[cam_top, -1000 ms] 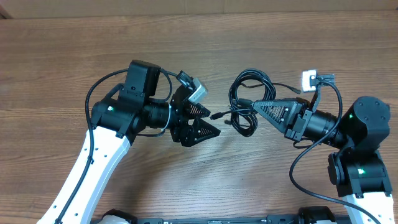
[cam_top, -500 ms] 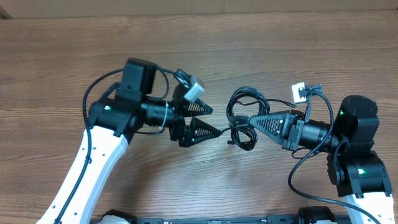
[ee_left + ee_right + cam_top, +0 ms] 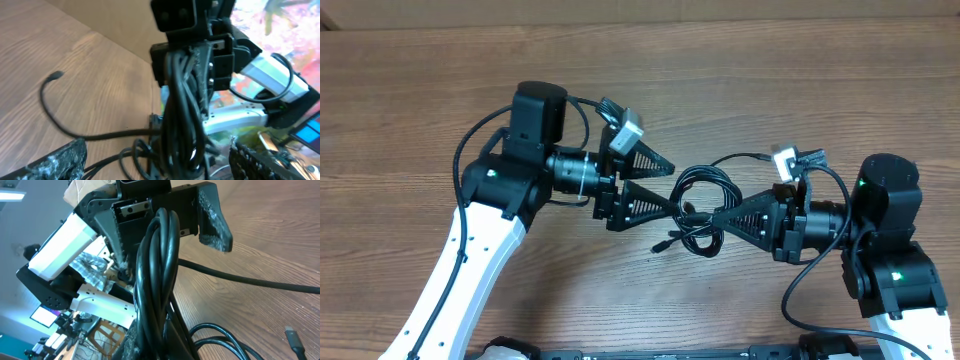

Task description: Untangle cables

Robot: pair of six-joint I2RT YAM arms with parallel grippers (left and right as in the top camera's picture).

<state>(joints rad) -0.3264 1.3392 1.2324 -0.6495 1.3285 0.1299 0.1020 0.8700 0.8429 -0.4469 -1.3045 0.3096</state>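
The cables (image 3: 700,212) are a knot of thin black loops hanging between the two arms, with loose plug ends well above the table. My right gripper (image 3: 718,215) is shut on the bundle; in the right wrist view the cables (image 3: 157,265) run up out of its jaws (image 3: 165,340). My left gripper (image 3: 678,188) is open wide, one finger on each side of the bundle. In the left wrist view the cables (image 3: 182,100) hang between its open fingers (image 3: 155,160), with a loose plug end (image 3: 56,75) trailing left.
The wooden table (image 3: 800,90) lies below. Each arm's own thick black wire loops beside it, on the left (image 3: 470,150) and on the right (image 3: 800,280). The two grippers are almost touching.
My right gripper has carried the cable bundle left and toward the front. My left gripper has spread wider and now straddles the bundle.
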